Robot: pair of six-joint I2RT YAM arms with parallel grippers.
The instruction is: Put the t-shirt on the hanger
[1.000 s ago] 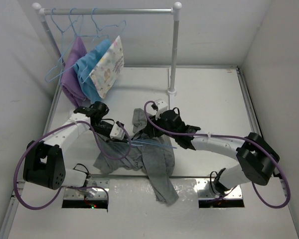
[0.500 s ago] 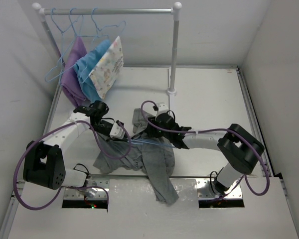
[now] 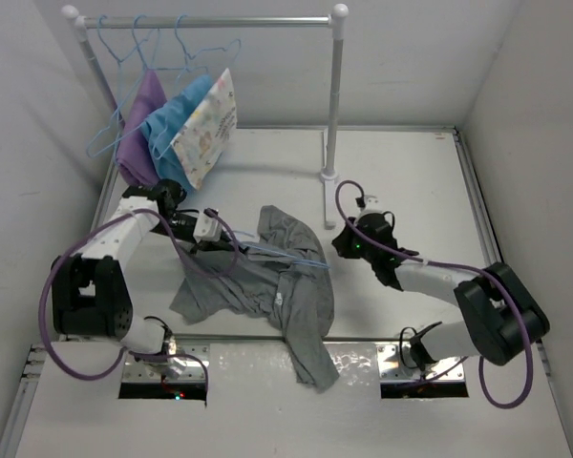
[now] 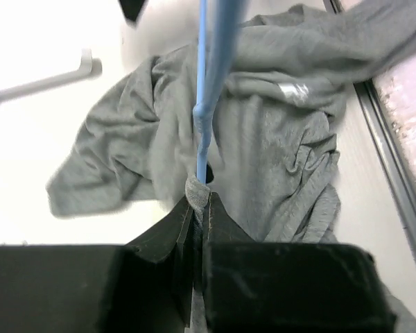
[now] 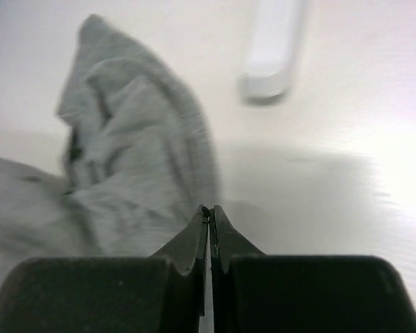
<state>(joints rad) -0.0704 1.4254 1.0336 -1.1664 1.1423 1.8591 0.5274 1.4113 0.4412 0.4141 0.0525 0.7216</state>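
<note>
The grey t-shirt (image 3: 277,281) lies crumpled on the table between the arms, one end trailing over the front edge. A light-blue wire hanger (image 3: 286,256) lies across its upper part. My left gripper (image 3: 227,240) is at the shirt's left and is shut on the hanger (image 4: 206,90), with a fold of grey fabric pinched at the tips (image 4: 202,198). The shirt (image 4: 277,139) spreads out beyond those jaws. My right gripper (image 3: 338,245) hovers just right of the shirt. It is shut (image 5: 209,209) with nothing in it, and the shirt (image 5: 125,152) lies ahead to its left.
A clothes rack stands at the back, with its crossbar (image 3: 210,21), post (image 3: 336,95) and white foot (image 3: 329,176) (image 5: 270,48). Spare blue hangers (image 3: 124,57), a purple cloth (image 3: 138,134), a blue cloth (image 3: 172,138) and a patterned cloth (image 3: 208,124) hang at its left end.
My right gripper has let go of the shirt, pulled back to the right and shut. My left arm has drawn the hanger mainly toward the back, and the shirt now lies more spread out.
</note>
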